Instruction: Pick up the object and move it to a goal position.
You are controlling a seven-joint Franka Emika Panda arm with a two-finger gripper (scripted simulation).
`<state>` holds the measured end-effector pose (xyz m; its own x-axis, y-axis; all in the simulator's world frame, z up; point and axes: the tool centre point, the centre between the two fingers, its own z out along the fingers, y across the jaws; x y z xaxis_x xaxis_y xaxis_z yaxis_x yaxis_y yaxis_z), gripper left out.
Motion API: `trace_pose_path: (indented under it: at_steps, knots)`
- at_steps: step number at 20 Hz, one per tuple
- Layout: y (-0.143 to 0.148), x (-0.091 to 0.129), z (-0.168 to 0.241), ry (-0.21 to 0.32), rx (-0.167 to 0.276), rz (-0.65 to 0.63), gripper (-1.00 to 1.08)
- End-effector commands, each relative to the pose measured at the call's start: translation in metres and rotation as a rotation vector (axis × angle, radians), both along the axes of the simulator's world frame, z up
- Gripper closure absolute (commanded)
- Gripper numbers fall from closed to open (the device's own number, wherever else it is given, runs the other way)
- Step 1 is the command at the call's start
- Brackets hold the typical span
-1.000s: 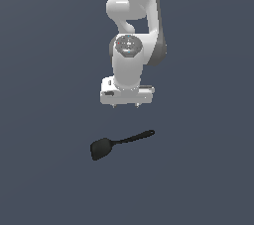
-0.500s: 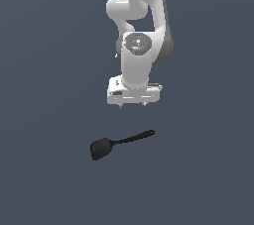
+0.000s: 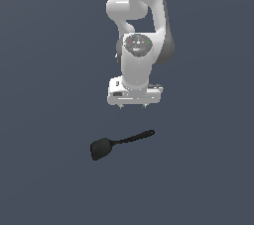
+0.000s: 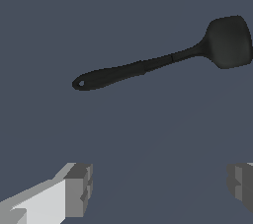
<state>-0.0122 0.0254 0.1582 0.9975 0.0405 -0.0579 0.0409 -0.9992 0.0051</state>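
since the earlier frames my wrist has turned a little and settled squarer over the scene, while the spatula [image 3: 119, 143] lies exactly where it did, untouched on the plain dark grey floor [image 3: 44, 95]

my gripper [image 3: 133, 105] hangs in the air with nothing in it, the jaws spread wide apart; in the wrist view my two fingers [image 4: 76, 188] sit far from one another at the edges of the picture with only bare floor between them

the spatula is all black and lies flat, apart from me. in the exterior view its squarish blade [image 3: 101, 148] points toward the exterior view's left and its thin, slightly curved handle [image 3: 136, 137] runs off toward the exterior view's right, rising slightly in the picture. the whole tool sits below my gripper in that view, near but clearly not touching

in the wrist view the spatula [image 4: 163, 62] shows whole, with a small hole at the tip of the handle [image 4: 81, 83]
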Motion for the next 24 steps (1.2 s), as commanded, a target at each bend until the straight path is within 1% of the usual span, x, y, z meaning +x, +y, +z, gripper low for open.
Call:
trace_pose_path:
  at_steps: [1, 9, 24]
  knots:
    - [-0.001, 0.003, -0.002, -0.001, 0.0, -0.031, -0.92]
    - [-0.006, 0.016, -0.013, -0.006, 0.0, -0.196, -0.92]
    - [-0.021, 0.051, -0.045, -0.021, -0.009, -0.647, -0.92]
